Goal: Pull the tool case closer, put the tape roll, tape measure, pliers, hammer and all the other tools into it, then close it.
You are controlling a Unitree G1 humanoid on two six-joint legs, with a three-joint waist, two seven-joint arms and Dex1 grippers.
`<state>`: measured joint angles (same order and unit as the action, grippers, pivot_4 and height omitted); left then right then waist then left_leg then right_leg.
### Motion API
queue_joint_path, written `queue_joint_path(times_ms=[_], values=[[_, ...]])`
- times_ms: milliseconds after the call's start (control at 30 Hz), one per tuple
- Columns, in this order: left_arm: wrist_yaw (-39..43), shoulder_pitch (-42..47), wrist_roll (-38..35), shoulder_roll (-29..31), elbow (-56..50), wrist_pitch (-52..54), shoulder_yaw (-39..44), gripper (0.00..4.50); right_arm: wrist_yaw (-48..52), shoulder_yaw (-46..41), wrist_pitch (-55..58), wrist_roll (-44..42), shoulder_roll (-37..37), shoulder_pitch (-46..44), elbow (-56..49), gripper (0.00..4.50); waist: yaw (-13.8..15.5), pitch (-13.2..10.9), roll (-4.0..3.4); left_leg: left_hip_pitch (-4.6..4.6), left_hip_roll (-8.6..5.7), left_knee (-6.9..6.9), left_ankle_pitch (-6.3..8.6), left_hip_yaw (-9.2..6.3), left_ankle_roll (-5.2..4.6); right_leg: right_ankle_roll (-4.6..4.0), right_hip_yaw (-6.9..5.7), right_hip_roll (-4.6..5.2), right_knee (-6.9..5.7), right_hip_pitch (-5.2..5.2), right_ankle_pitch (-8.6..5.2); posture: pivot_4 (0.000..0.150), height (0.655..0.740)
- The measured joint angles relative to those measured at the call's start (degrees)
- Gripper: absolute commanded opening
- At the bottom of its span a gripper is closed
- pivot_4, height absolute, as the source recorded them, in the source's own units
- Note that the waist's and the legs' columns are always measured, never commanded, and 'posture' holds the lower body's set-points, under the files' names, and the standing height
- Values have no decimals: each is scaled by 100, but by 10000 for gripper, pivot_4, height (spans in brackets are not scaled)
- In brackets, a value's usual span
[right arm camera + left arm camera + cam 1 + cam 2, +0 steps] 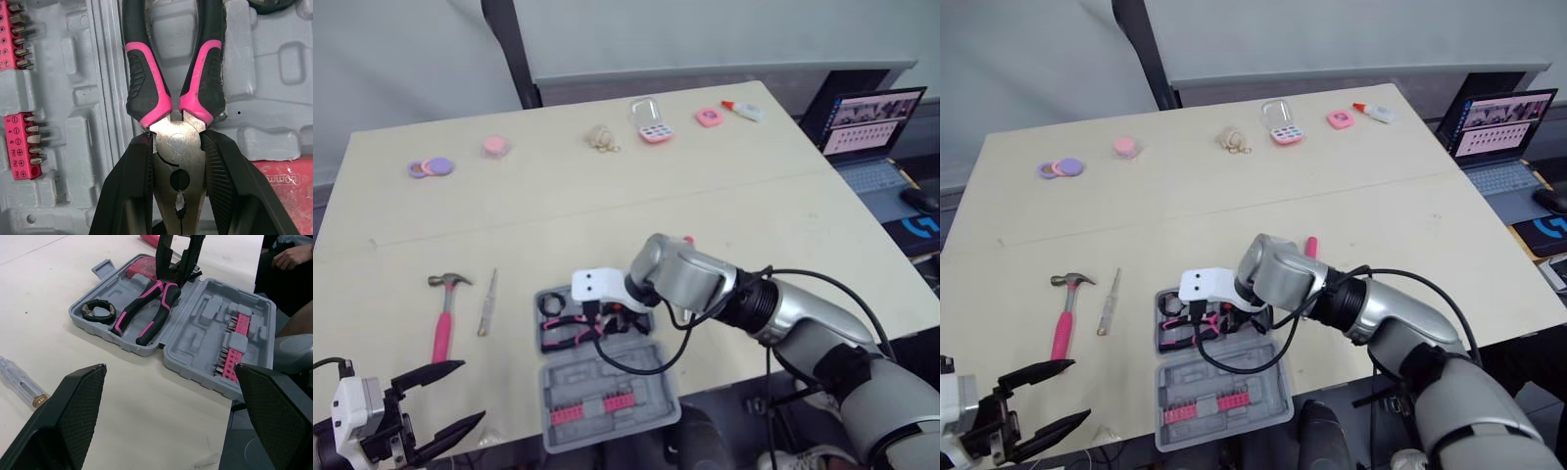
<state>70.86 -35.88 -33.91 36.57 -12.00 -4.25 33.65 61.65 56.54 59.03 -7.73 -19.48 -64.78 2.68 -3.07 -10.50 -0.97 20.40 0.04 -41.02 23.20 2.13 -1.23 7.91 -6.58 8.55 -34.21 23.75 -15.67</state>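
Gripping the single pair of pliers (157, 314) by its metal head, the right gripper (177, 139) held it low over the open tool case (597, 377), black-and-pink handles pointing into the tray. The case sat at the near edge of the table (705, 176), lid folded flat toward the robot. One black tape roll (88, 308) lay in a corner of the tray and one red tape measure (288, 181) sat beside the pliers' head. Two pink bit holders (239, 323) lined the lid. One pink-handled hammer (443, 313) and one clear-handled screwdriver (488, 302) lay side by side on the table to the left of the case, apart from it. The left gripper (470, 394) hovered near the table's front-left corner, fingers spread and empty. A row of small trinkets (496, 146) ran along the pale table's far side. One laptop (867, 127) stood open on a desk to the right, before a plain grey wall.
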Motion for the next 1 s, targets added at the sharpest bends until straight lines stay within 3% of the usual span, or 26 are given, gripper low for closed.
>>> queue_joint_path(times_ms=[67, 267, 467, 667, 767, 967, 1000], values=[[-10, 0, 1, 0, -78, 1, -2, 45000, 6, 0, 0, 3, 2, 6, 0, 9456, 0, 0, 0, 0, 1, 0, 0, 0, 0, 0, 0, 0, 0, 0, 0, 1500, 7287], [-39, 1, 1, 0, -112, 23, -26, 45000, 58, -15, -2, 1, 3, 15, 0, 38234, 0, 0, 0, 0, 2, -1, 0, 0, 0, 0, 0, 0, -1, 0, 0, 1500, 7287], [-35, 22, 5, 1, -107, 40, -51, 45000, 151, -287, 160, -59, -175, 4, -156, 38234, 3, 0, 0, 0, 6, 0, 0, 0, 1, 0, 0, 1, 1, 0, 0, 1500, 7287], [-14, 127, 16, 4, -66, 32, -61, 45000, 177, -1128, 324, -329, -302, 118, -623, 38234, 5, 1, 2, -1, 10, 0, 1, 0, 2, 0, 0, 0, 0, -1, 0, 1500, 7287], [-11, 164, 29, 4, -41, 21, -78, 45000, 35, -1481, 47, -390, -291, 663, -699, 30419, 5, 4, 7, -2, 6, 1, 1, 1, 2, 0, 0, 1, 0, -3, 0, 1500, 7287], [-3, 181, 44, 3, 19, -20, -108, 45000, -228, -2009, -650, -441, -213, 1579, -740, 706, 10, 5, 8, -4, -2, 0, 1, 3, 2, -1, -3, -1, -1, -4, 0, 1500, 7287], [-2, 184, 45, -1, 49, -24, -112, 45000, -271, -2115, -819, -455, -174, 1759, -770, 706, 12, 5, 9, -6, -3, 0, 1, 4, 2, -1, -4, -2, -2, -6, 0, 1500, 7287]])
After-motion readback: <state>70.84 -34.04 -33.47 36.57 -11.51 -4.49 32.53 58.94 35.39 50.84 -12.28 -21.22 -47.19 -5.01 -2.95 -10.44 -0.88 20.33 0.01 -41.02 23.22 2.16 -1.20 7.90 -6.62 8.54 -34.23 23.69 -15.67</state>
